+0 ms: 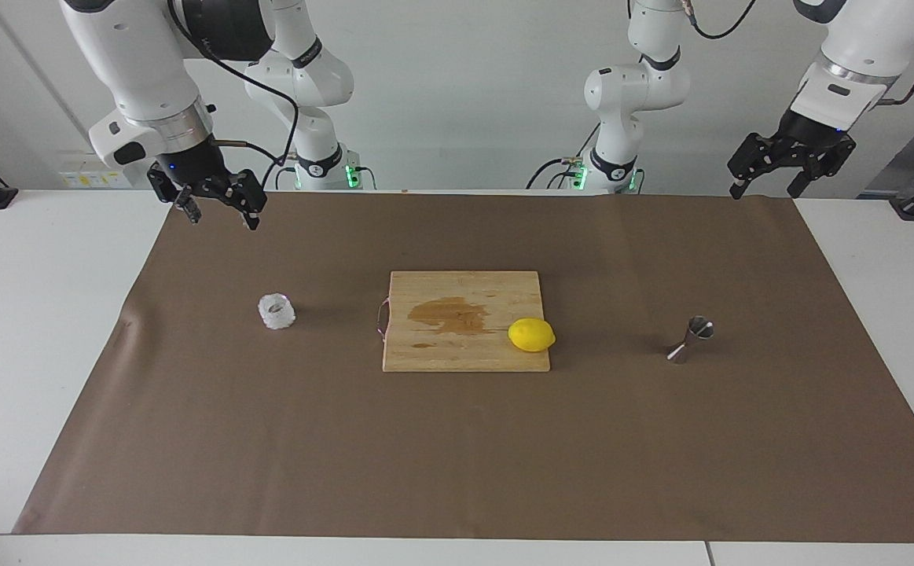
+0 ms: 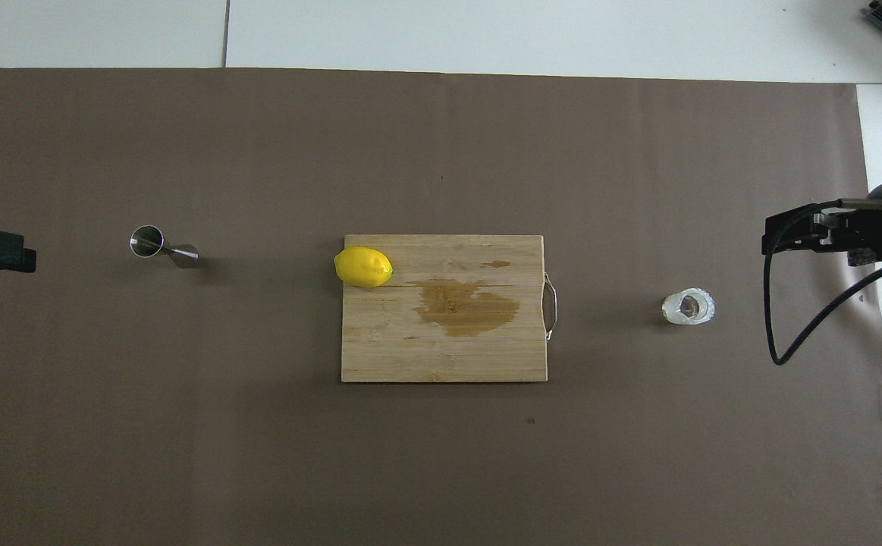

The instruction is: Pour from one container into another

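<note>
The right gripper (image 1: 217,206) hangs parted, up above the squat whitish textured glass cup (image 1: 277,311). The left gripper (image 1: 767,185), also parted and mostly cut off overhead, hangs above the shiny steel hourglass jigger (image 1: 692,339).

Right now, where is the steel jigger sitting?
The steel jigger stands upright on the brown mat toward the left arm's end of the table, beside the cutting board on the lemon's side, untouched.

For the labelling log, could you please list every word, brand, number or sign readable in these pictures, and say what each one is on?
No text can be read in either view.
Yellow sticker on the wall by the right arm: its print is too small to read.
Glass cup, steel jigger, lemon, cutting board and brown mat: no writing shows.
</note>
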You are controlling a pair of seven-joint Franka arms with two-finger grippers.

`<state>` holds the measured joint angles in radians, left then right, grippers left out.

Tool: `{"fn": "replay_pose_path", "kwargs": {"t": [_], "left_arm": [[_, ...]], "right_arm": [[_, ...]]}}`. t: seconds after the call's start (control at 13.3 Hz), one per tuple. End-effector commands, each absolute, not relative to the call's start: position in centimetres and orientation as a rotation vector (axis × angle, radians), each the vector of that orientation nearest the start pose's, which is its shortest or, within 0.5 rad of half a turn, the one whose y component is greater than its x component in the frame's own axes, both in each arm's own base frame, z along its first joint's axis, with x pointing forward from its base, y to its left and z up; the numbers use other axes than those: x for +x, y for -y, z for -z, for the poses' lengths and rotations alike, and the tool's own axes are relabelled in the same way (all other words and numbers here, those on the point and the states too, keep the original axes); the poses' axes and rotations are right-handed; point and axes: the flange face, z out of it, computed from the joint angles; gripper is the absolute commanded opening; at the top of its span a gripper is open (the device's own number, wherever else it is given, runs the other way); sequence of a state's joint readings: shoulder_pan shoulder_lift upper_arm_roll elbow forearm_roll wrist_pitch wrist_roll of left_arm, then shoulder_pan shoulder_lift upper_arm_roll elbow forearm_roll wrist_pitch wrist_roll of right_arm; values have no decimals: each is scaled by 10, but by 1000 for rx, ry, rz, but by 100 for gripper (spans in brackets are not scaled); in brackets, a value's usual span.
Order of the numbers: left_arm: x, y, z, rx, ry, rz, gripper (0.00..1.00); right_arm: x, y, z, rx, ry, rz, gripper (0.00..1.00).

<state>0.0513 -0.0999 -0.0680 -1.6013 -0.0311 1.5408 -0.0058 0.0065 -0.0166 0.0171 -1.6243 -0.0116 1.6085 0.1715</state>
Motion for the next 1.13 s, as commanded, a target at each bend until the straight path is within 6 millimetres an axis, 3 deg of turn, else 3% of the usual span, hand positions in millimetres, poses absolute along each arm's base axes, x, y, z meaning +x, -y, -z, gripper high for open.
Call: {"fn": "replay_pose_path", "kwargs": {"t": [0.0, 0.38, 0.68, 1.06], "left_arm": [[515, 12, -662, -3151, -30, 89, 100], [512, 16, -658, -3152, -32, 89, 100], [498, 17, -643, -3150, -38, 24, 100], [499, 17, -646, -3149, -28, 40, 100]], "right_arm": [[550, -10, -616, -3126, -209, -6, 100], [550, -10, -616, -3126, -212, -6, 100], [550, -10, -616, -3126, -209, -8, 100], [550, -10, -616, -3126, -209, -6, 100]]}}
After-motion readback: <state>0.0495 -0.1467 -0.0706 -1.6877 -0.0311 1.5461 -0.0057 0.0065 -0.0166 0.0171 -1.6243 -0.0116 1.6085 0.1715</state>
